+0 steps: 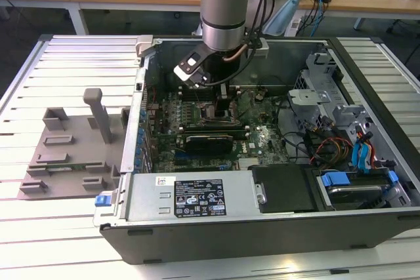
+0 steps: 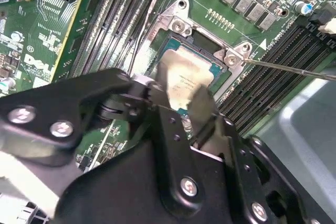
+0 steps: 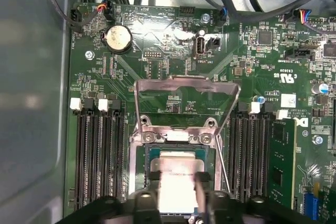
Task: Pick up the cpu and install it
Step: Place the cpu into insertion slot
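Note:
The cpu (image 3: pixel 178 178), a flat silvery square, sits between my gripper's (image 3: pixel 178 187) fingers (image 3: pixel 202 186) right over the open socket (image 3: pixel 144 156) on the green motherboard. The second wrist view shows the cpu (image 2: pixel 181 82) lying level inside the socket's metal frame (image 2: pixel 178 24), with my gripper (image 2: pixel 179 94) still open around two of its opposite edges. The chip rests on the socket. The socket's load plate (image 3: pixel 184 95) stands flipped up. In the exterior view my gripper (image 1: pixel 224 113) reaches down into the open computer case (image 1: pixel 367 47).
Memory slots (image 3: pixel 97 156) flank the socket, with one memory stick (image 3: pixel 281 156) fitted. A thin lever wire (image 2: pixel 289 66) sticks out beside the socket. A grey power supply box (image 1: pixel 197 198) and drive bays with blue tabs (image 1: pixel 354 181) line the case's near side. A grey fixture (image 1: pixel 72 142) lies at the exterior view's left.

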Available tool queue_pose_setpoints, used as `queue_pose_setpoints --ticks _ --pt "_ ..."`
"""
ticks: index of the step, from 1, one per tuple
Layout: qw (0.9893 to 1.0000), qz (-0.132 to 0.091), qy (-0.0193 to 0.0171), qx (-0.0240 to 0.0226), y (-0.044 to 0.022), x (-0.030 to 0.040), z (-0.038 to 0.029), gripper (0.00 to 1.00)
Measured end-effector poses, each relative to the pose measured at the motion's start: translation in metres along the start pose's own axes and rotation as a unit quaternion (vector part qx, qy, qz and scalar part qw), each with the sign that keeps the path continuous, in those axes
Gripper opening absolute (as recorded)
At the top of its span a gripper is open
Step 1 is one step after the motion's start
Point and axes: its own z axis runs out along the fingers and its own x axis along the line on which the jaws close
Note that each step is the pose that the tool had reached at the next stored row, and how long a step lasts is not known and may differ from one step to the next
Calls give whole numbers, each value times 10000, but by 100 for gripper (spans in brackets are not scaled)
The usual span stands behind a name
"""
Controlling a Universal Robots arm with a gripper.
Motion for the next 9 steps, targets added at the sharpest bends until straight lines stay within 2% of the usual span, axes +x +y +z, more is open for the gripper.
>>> queue_pose_setpoints --ticks 1,2,4,5,9 --pt "10000 0 -6 -4 -5 0 -2 33" --pt "10000 0 -11 -6 -11 0 -3 21" --pt "10000 0 -15 -7 -27 1 -4 11" --pt "10000 0 -15 -7 -45 1 -1 11" --pt "10000 -1 -16 -8 -50 2 39 11"
